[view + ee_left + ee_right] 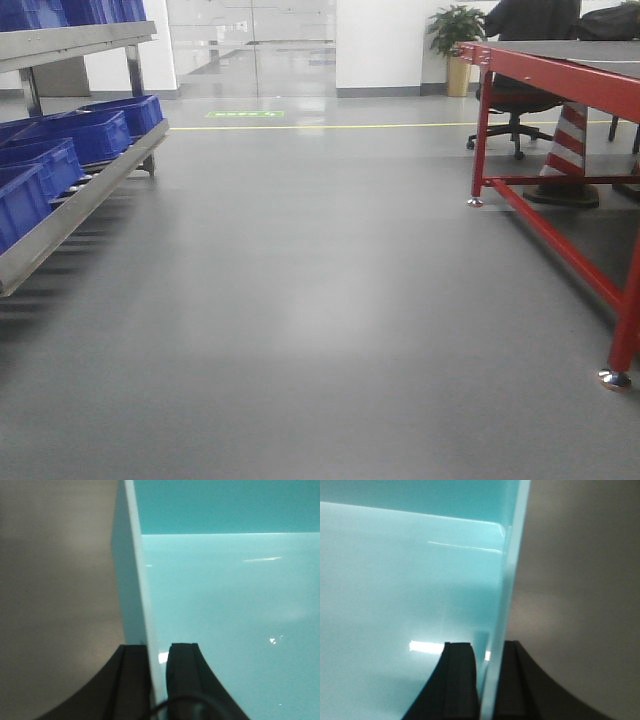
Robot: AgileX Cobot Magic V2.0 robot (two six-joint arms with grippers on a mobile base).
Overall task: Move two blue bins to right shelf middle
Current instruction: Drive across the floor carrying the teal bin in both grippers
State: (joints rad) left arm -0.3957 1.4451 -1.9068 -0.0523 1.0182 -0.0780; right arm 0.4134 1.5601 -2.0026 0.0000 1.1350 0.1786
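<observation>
Left tool (156,680) and right tool (487,680), each viewed from its own wrist: two dark fingers (185,680) pressed against opposite faces of an upright bin wall (142,590), one finger inside, one outside.

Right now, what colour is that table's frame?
The table frame is red, clearest in the front-facing view.

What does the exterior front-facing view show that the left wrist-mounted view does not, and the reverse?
Only the front view: a shelf of blue bins, a red table, a striped cone and a potted plant. Only the left wrist view: the left fingers closed on the wall of a pale blue bin, with its inside beyond. Both: bare floor.
</observation>
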